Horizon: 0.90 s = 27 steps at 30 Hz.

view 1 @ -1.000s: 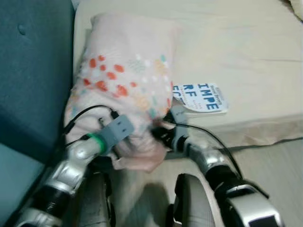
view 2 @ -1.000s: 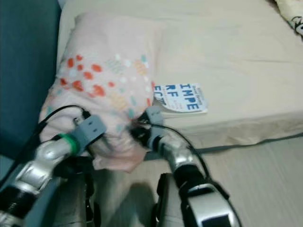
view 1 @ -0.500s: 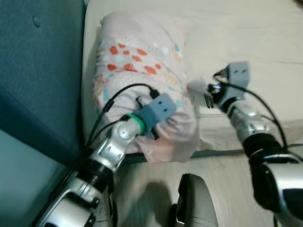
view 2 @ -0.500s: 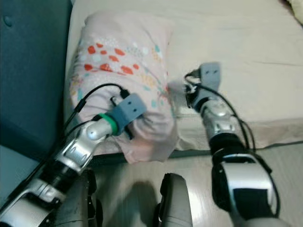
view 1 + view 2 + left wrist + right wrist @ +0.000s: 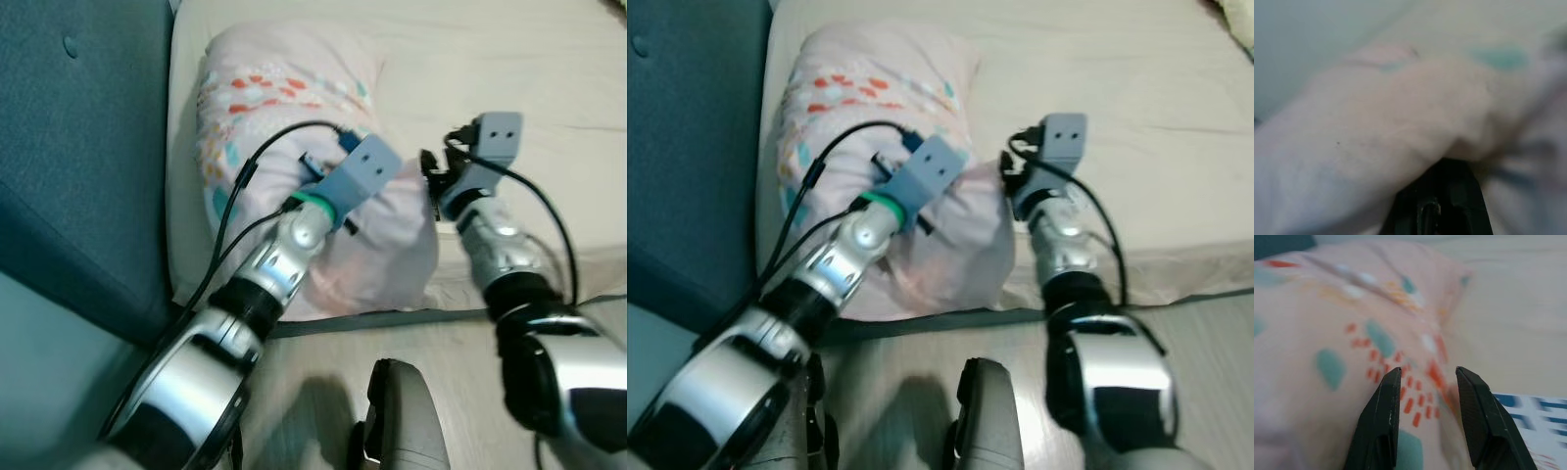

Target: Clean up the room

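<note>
A pink pillow (image 5: 284,108) with orange and teal spots lies on the beige bed (image 5: 529,59) beside the blue panel. My left gripper (image 5: 345,217) is pressed into the pillow's near end. In the left wrist view its fingers (image 5: 1440,196) are shut on bunched pillow fabric. My right gripper (image 5: 431,181) hovers at the pillow's right side, open, with nothing between its fingers (image 5: 1383,421). In the right wrist view the spotted pillow (image 5: 1337,347) lies straight ahead. A white book (image 5: 1535,404) with blue letters peeks out beside it.
A dark blue padded panel (image 5: 78,147) rises along the bed's left side. The mattress edge (image 5: 411,315) runs just before my arms, with pale wooden floor (image 5: 313,372) below it. Open bed surface stretches to the right of the pillow.
My left gripper has lifted the pillow's near end up, so it now covers most of the book. My right gripper left the pillow's corner and rose beside it.
</note>
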### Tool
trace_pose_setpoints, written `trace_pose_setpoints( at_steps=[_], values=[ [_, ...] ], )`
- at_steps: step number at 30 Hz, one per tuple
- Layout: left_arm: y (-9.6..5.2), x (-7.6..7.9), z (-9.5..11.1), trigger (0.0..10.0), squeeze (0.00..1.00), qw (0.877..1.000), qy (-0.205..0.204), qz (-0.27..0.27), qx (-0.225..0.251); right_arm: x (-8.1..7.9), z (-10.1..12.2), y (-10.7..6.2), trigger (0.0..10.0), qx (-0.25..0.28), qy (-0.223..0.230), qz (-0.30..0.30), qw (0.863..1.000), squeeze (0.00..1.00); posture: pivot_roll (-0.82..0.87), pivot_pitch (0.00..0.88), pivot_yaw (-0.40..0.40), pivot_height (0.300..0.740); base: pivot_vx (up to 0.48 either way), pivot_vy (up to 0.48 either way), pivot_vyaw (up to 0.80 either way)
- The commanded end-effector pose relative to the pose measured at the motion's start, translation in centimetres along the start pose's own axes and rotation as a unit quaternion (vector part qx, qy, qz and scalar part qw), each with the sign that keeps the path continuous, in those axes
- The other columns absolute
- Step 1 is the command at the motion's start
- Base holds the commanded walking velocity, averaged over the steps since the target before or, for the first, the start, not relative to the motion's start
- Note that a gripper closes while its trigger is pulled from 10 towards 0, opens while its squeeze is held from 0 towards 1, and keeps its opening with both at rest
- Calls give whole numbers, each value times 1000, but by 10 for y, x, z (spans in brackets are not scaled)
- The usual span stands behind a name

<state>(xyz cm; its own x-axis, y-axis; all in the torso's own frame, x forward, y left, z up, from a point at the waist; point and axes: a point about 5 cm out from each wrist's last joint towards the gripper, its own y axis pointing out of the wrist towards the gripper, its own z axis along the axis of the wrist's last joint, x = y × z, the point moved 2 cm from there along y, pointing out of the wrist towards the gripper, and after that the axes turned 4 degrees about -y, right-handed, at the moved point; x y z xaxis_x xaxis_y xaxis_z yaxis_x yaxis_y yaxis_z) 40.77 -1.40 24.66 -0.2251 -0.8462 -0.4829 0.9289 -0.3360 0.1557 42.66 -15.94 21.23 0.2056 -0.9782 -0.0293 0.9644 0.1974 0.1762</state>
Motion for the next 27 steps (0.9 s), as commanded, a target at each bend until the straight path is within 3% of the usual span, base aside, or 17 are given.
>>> trace_pose_setpoints(
  at_steps=[1,2,7,10,12,13,16,17,21,22,26,27],
  values=[
    [2,-3,6,10000,0,1000,-10,22,11,4,-8,-5,10000,-4,7,-3,1000,0,12,166,52,576,0,0,0],
    [6,-16,16,10000,0,997,-20,70,19,-1,-14,-8,10000,-1,20,-4,1000,0,11,164,53,576,0,0,0],
    [6,-15,12,10000,0,998,-15,62,15,-5,-19,-10,10000,-1,26,-6,1000,0,4,164,55,576,0,0,0],
    [-2,5,-13,10000,0,1000,4,-6,-17,-5,-24,-14,10000,-1,34,-7,999,0,16,170,53,576,0,0,0],
    [-19,22,-51,10000,0,995,22,-80,-56,-9,-34,-20,10000,-8,43,-1,999,0,28,177,49,576,0,0,0],
    [-27,26,-66,10000,0,992,31,-105,-67,-11,-37,-22,10000,-10,43,3,999,0,26,176,48,576,0,0,0],
    [-33,28,-76,10000,0,989,37,-122,-77,-12,-39,-23,10000,-10,44,6,999,0,23,179,46,576,0,0,0],
    [-42,29,-90,10000,0,984,46,-149,-89,-13,-39,-24,10000,-9,41,6,999,0,24,179,46,576,0,0,0],
    [-81,10,-143,10000,0,963,76,-215,-141,-4,-31,-25,10000,0,27,-17,999,0,28,180,38,576,0,0,0],
    [-81,10,-143,10000,0,963,76,-215,-141,-4,-31,-25,10000,0,27,-17,999,0,28,180,38,576,0,0,0],
    [-96,-22,-153,10000,0,967,72,-197,-145,3,-34,-32,10000,-21,-10,-11,1000,0,33,179,34,576,0,0,0],
    [-96,-22,-153,10000,0,967,72,-197,-145,3,-34,-32,10000,-21,-10,-11,1000,0,33,179,34,576,0,0,0]
  ],
)
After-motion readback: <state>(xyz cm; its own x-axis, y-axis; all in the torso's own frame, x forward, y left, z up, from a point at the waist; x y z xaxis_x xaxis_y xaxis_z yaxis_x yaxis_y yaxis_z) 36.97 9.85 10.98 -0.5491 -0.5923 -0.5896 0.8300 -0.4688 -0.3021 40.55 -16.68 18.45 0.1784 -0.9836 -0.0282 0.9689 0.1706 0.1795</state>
